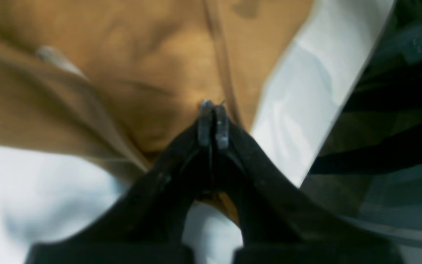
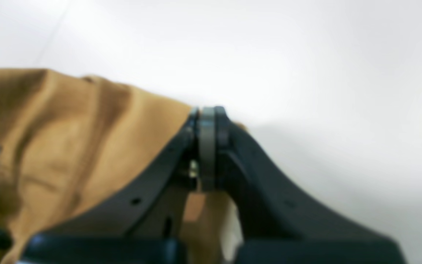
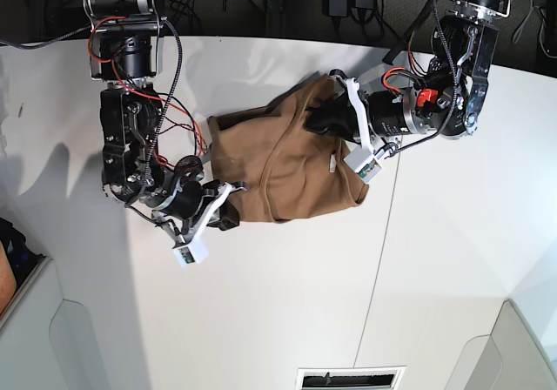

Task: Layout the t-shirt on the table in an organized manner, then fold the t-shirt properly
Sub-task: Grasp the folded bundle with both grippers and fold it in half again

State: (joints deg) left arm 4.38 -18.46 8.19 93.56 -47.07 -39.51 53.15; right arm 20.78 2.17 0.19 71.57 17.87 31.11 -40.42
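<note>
In the base view the 2 arms reach in from opposite sides of the white counter point(image 3: 287, 303) and meet the tan t-shirt point(image 3: 278, 159) between them. The right arm hangs down from its mount at the upper left of that view, bends at the elbow and turns its wrist toward the shirt, so the right gripper point(image 3: 228, 200) sits low at the shirt's near-left corner. The left arm comes down from the upper right, folds back and stretches sideways, putting the left gripper point(image 3: 324, 116) at the shirt's far-right edge.

From the right wrist camera, the right gripper point(image 2: 207, 121) has its fingers point(image 2: 206, 146) pressed together with the shirt's edge point(image 2: 86, 146) caught at them; tan cloth also shows under the jaws. The counter point(image 2: 306, 73) fills the rest of that view. From the left wrist camera, the left gripper point(image 1: 213, 110) likewise has its 2 fingers point(image 1: 205, 124) closed against each other, pinching a fold of the shirt point(image 1: 141, 73) that bunches around the tips. The counter point(image 1: 299, 102) shows beside the cloth, and its edge runs diagonally on the right.

The t-shirt is held up crumpled over the middle of the counter, not spread flat. Its long axis runs diagonally in the base view, from the near-left corner held by the right gripper up to the far-right part held by the left gripper. A small white tag point(image 3: 332, 165) shows on its right side. Which end is the neck cannot be told for certain.
</note>
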